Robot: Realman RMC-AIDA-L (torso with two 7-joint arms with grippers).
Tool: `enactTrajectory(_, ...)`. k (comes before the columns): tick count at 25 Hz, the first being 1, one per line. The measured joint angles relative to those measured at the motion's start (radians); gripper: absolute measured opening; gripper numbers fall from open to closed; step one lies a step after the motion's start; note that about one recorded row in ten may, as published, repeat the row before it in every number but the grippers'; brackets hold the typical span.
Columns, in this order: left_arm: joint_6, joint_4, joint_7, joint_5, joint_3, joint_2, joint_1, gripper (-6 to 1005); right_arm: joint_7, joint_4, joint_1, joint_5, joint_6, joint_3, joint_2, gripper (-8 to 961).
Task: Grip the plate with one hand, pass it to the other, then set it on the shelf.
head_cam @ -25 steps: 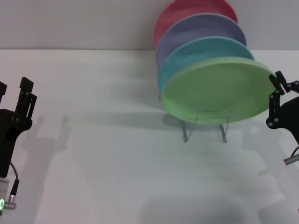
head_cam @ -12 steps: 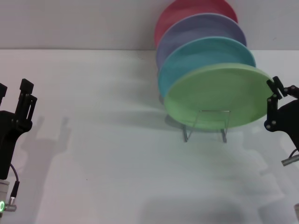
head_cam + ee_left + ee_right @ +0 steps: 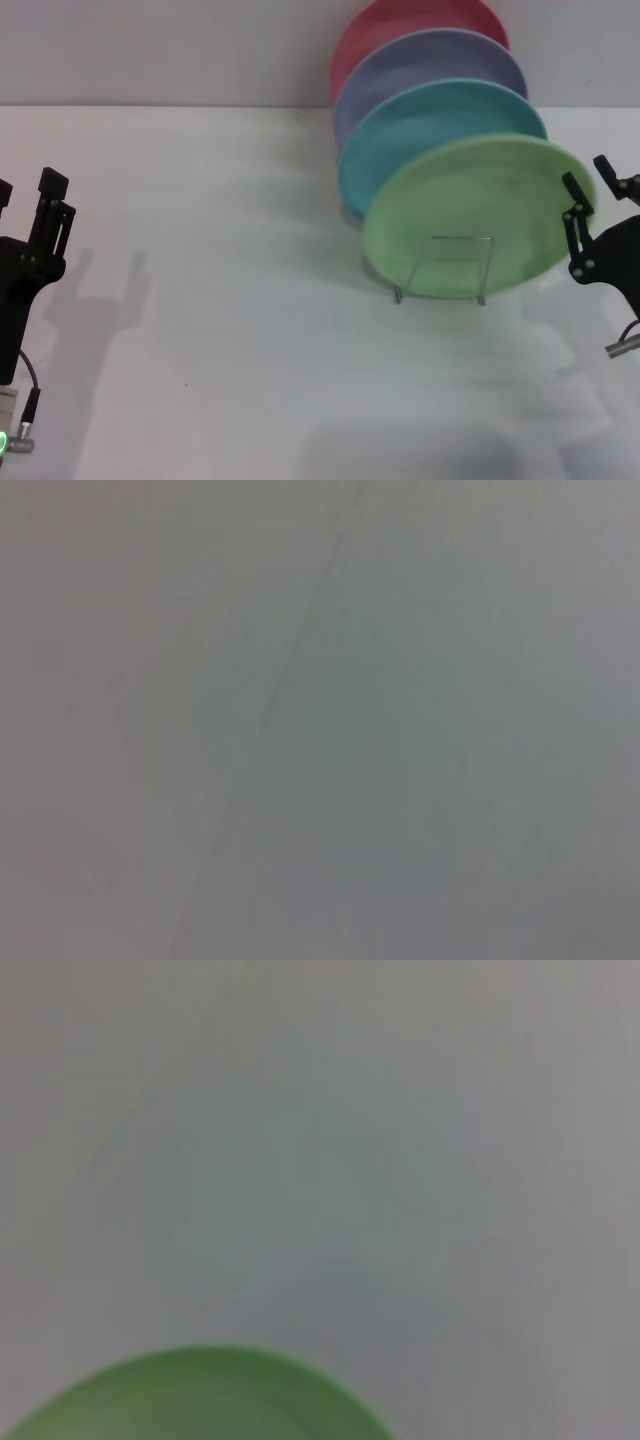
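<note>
Head view shows the light green plate (image 3: 470, 215) standing tilted at the front of the silver wire plate rack (image 3: 441, 268), its face turned toward the camera and its lower part behind the rack's front loop. Behind it, in a stepped row, stand a turquoise plate (image 3: 425, 125), a lavender plate (image 3: 420, 60) and a pink plate (image 3: 385, 25), each partly hidden by the one in front. The rack sits on the white table (image 3: 220, 300), right of centre.

At the right edge of that view the right gripper (image 3: 588, 198) is beside the green plate's right rim, its two black fingers spread apart, one close to the rim and the other farther out. Whether the nearer finger touches the plate is hard to judge; it looks just clear of it. Nothing is clamped between the fingers.

At the far left the left gripper (image 3: 25, 200) points roughly level over the table, well apart from the plates, fingers parted and holding nothing.

Right wrist view shows only a curved piece of the green plate (image 3: 200, 1400) against pale table; left wrist view shows a plain grey surface.
</note>
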Motion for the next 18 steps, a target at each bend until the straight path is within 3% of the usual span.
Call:
enactTrajectory(11,0.002,0.009,0.000,0.001,-0.002,0.003,-0.011,669,0.363,0.002,-0.057,0.000,-0.313,0.012,-0.002,262)
enactTrajectory(15,-0.001,0.050,0.011,0.002,-0.003,-0.001,-0.045,668,0.614,-0.050,-0.041,0.051,-0.350,0.132,-0.002,360)
enactTrajectory(18,-0.001,0.081,0.020,0.021,-0.001,-0.004,-0.068,668,0.810,-0.183,0.025,0.069,-0.351,0.272,-0.008,436)
